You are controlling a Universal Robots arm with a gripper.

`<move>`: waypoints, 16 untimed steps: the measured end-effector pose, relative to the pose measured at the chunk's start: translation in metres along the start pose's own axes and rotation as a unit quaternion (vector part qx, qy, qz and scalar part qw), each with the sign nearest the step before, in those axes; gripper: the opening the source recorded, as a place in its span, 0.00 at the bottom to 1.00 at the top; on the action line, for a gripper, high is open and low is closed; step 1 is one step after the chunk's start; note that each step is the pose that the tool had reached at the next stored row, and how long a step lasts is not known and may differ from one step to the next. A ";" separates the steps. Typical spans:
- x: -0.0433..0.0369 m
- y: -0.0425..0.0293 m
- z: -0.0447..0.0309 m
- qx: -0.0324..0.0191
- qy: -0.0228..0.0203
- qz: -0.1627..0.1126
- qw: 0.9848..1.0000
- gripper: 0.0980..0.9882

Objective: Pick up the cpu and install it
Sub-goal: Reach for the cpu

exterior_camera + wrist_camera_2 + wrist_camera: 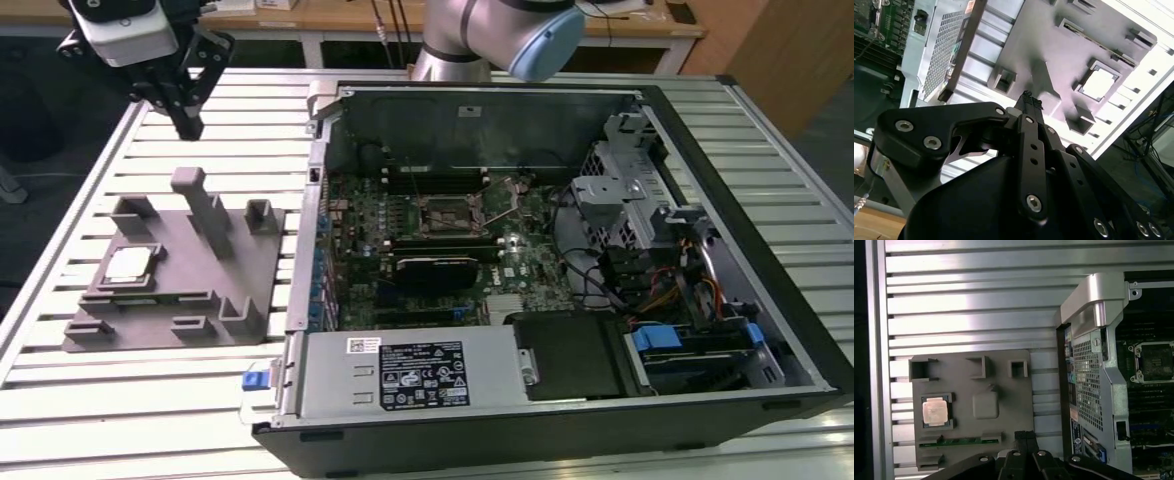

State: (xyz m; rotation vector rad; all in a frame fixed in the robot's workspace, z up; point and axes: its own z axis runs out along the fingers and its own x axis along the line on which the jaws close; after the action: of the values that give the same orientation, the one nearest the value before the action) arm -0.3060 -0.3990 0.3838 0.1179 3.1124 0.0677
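cpu (130, 265) not picked yet. It lies flat in its pocket on the grey fixture (187, 295), near the tabletop (80, 400) edge at the exterior view's left, with the open PC case (561, 440) just beside the fixture. Above the fixture's far end hangs the end effector (188, 128), well clear of the chip, fingers pinched together on nothing. Motherboard socket (445, 212) looks empty. My read: nothing done so far; grasp, transfer and install all remain.
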 end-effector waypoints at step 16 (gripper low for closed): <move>0.0267 -0.0025 0.0099 0.000 0.000 0.000 1.000 0.01</move>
State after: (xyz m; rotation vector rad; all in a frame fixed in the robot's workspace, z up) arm -0.3326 -0.3990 0.3731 0.1179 3.1125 0.0675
